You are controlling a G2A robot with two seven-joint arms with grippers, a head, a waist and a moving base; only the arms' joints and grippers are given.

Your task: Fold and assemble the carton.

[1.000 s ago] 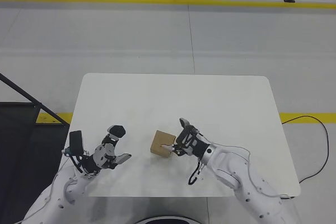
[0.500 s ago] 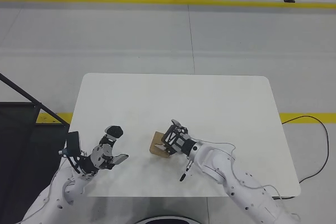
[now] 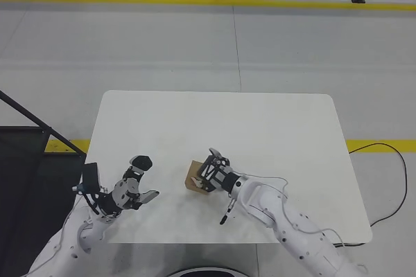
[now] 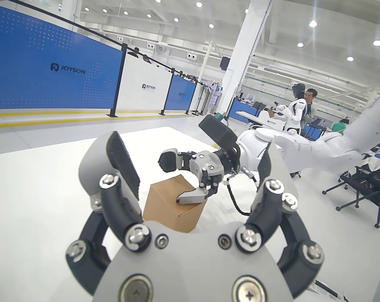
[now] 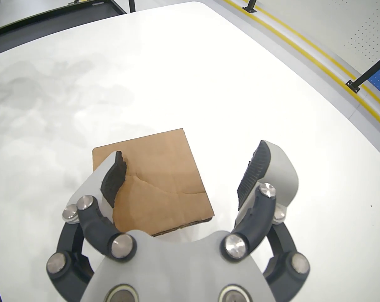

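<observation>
Since the left gripper (image 3: 148,179) sits nearest me, at the table's front left, I log it first. Its jaws are spread wide and hold nothing, and it faces the carton from a short way off. I read this as a standby pose, placed to come in on the side turned towards it.

Next out is the small brown corrugated-cardboard carton (image 3: 195,177). It rests on the white round-cornered table (image 3: 277,124), near mid-depth and about mid-width. It already stands as a box. The top panel carries a crease, and raw corrugated edge shows along one side, so my judgement is that closing is unfinished.

The right gripper (image 5: 190,153) is over the carton, jaws apart and clamping nothing. One ribbed black finger pad (image 5: 114,174) lies on the top panel and the other hangs beyond the panel's edge. I judge the pad is there to press the panel flat and pin the box against sliding.

Obstructions: the right gripper occupies the carton's top and the side away from the left arm. I judge that only the left-facing wall is free for a second contact.

Farther out, a black flat-bed cart (image 3: 14,180) stands against the table's left side. A yellow floor line (image 3: 388,145) runs beyond the right edge. Blue and white barrier panels (image 4: 51,64) close off the far floor.
</observation>
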